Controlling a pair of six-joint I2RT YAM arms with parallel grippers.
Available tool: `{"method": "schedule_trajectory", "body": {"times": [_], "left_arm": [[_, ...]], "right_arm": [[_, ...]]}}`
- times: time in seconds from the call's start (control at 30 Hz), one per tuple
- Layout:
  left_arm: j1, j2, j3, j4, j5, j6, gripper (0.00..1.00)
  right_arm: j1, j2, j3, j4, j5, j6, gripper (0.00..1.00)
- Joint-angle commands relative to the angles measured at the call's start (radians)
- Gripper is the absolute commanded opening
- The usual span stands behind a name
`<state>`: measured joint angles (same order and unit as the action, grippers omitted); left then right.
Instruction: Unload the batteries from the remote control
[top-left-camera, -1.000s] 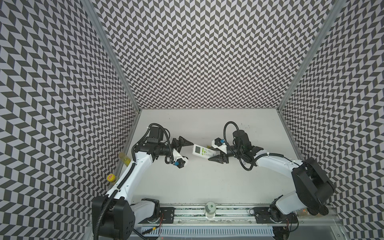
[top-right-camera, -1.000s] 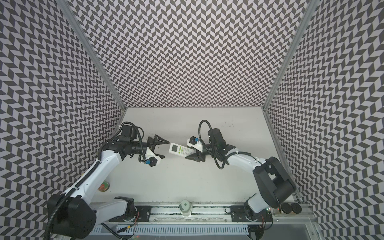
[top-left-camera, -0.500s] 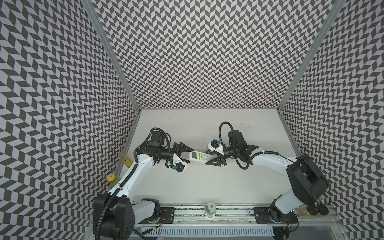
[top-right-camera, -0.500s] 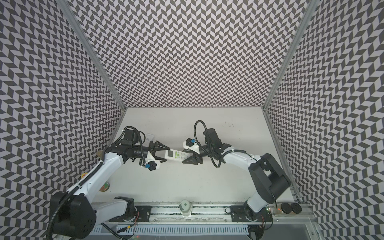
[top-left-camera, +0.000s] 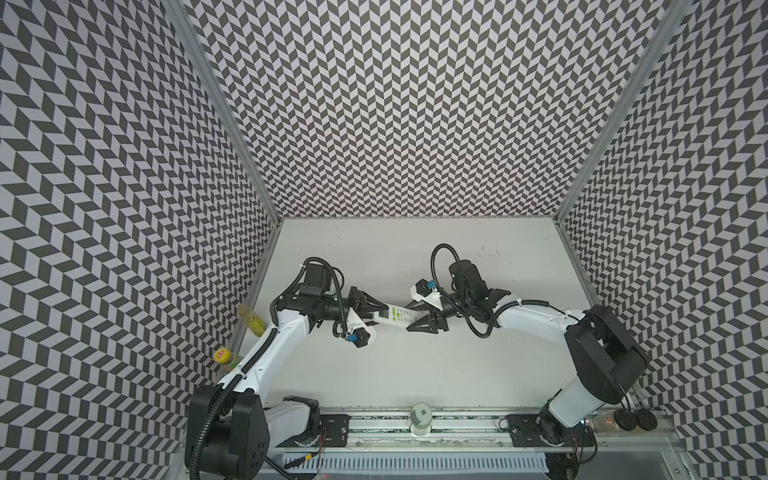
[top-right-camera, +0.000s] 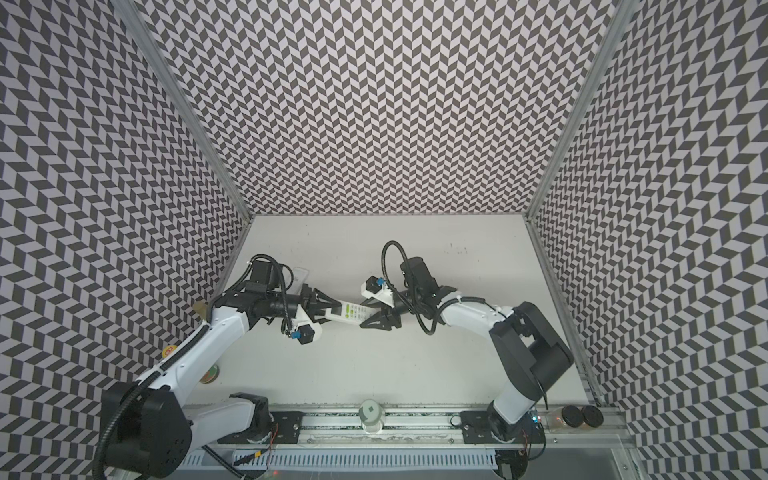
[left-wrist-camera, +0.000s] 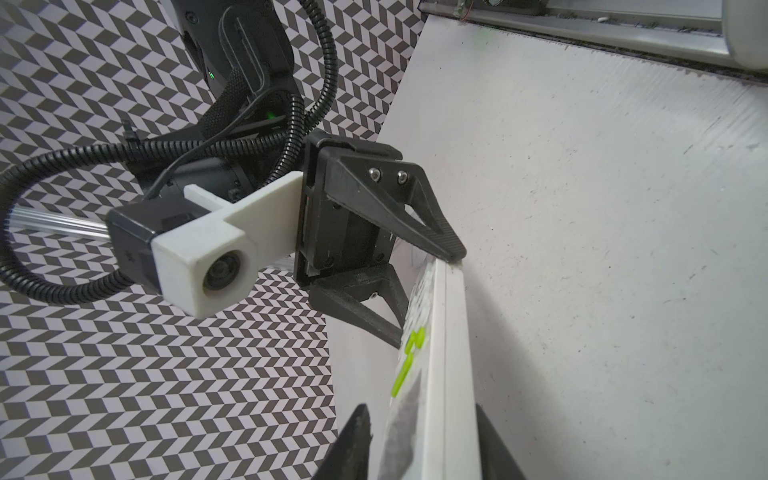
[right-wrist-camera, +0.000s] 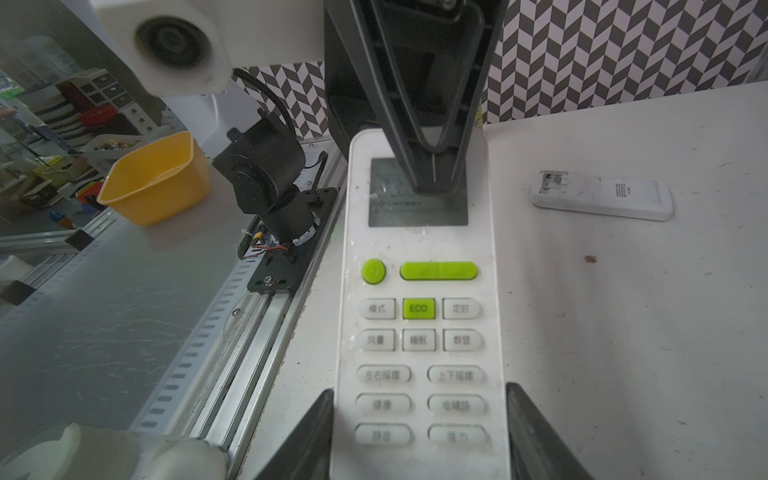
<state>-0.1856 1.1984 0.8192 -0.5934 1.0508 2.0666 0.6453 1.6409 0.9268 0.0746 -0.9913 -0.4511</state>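
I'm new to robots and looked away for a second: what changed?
The left gripper moved in and closed its jaws on the display end of the remote control, which the right gripper brought slightly leftward in the top views to meet it. Unchanged: the right gripper's hold on the button end.

The left arm (top-left-camera: 282, 340) and right arm (top-left-camera: 536, 323) stretch inward, forearms low. The left end effector (top-left-camera: 380, 322) and right end effector (top-left-camera: 409, 324) face each other, tips close, jaws partly apart.
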Motion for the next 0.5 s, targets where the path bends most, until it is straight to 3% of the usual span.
{"method": "schedule_trajectory", "body": {"times": [0.0, 0.23, 0.33, 0.47], "left_arm": [[-0.008, 0.005, -0.012, -0.01, 0.024, 0.649, 0.33], [-0.007, 0.008, -0.003, -0.015, 0.005, 0.649, 0.16], [-0.005, 0.012, 0.007, -0.034, 0.003, 0.648, 0.09], [-0.002, 0.011, 0.008, -0.07, -0.007, 0.647, 0.02]], "right_arm": [[0.01, 0.011, 0.03, 0.031, -0.014, -0.004, 0.32], [0.019, 0.01, 0.036, 0.005, -0.01, -0.021, 0.34], [0.019, -0.006, 0.034, -0.003, -0.004, -0.035, 0.39], [0.018, -0.041, 0.018, 0.007, 0.013, -0.04, 0.53]]}}
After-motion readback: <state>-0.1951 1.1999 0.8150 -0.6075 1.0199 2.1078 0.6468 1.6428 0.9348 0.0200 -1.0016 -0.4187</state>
